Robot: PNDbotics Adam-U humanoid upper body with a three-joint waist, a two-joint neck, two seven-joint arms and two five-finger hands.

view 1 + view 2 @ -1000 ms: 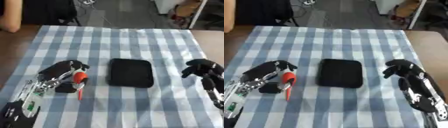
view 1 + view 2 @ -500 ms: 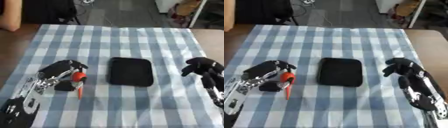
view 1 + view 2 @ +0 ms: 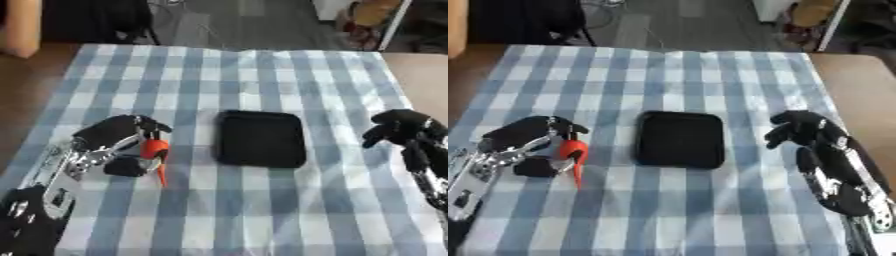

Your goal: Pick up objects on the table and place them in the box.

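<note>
The table, covered by a blue-and-white checked cloth (image 3: 262, 200), carried two items relevant to the task. A shallow black box (image 3: 260, 138) lay flat at the centre of the frame, its longer sides running left to right across the picture, and appeared to hold nothing. An orange, carrot-shaped object (image 3: 157, 155) sat at the lower left of centre, thick end uppermost and tapering to a point towards the bottom edge, so its long axis ran close to vertical in the frame with a slight lean.

The left hand (image 3: 114, 137) entered from the lower left corner and was closed about the thick end of the orange object, fingers curled over it from the left and above, thumb below. Whether the object had cleared the cloth could not be determined from either view; its tip appeared at or very near the surface.

The right hand (image 3: 802, 131) stood at the right of the frame, well apart from the box, fingers curled and holding nothing.

Finding: the box lay directly to the right of the held object, near it, with bare cloth between them. The left hand was plainly the nearer and already had the object, so the coming move would be a lift and a short carry rightward. Though the object's long axis ran roughly parallel to the box's shorter sides, it should fit without turning.
</note>
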